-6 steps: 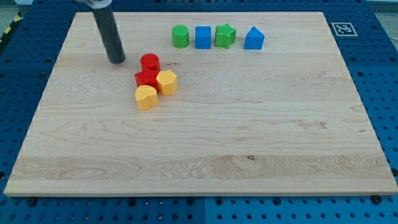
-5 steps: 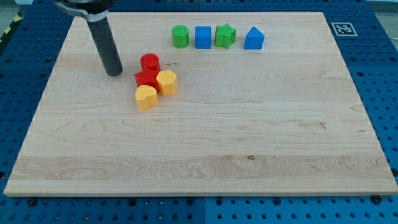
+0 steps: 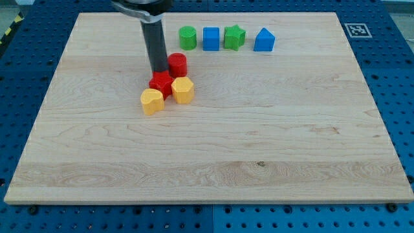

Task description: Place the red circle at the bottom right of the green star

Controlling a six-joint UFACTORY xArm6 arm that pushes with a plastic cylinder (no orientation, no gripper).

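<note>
This arm carries no pincer, so there is nothing to spread or press together. It ends in a plain rod, and my tip (image 3: 158, 70) rests on the tabletop (image 3: 272, 149).

The red circle (image 3: 177, 64) sits immediately to the view's right of my tip. It seems to be touching the rod, though the rod's own bulk hides the contact line. Just below my tip toward the view's bottom is a second red block (image 3: 160, 84), a star. One yellow block (image 3: 183, 90) lies below and right of my tip, and another yellow block (image 3: 152, 101) lies below and slightly left.

Up and right of my tip runs a row: the green cylinder (image 3: 187, 37), the blue square (image 3: 211, 39), the green star (image 3: 235, 37) and a blue peaked block (image 3: 264, 40).

I judge the step in hand to be the push itself. The circle is still against the cluster and well short of the green star.

Next, my tip should drive from the circle's left side toward the view's right, with hardly any rise. The circle should stop just below and right of the star. That spot lies under the gap between the star and the peaked blue block, so the push must end before it nudges either of them.
</note>
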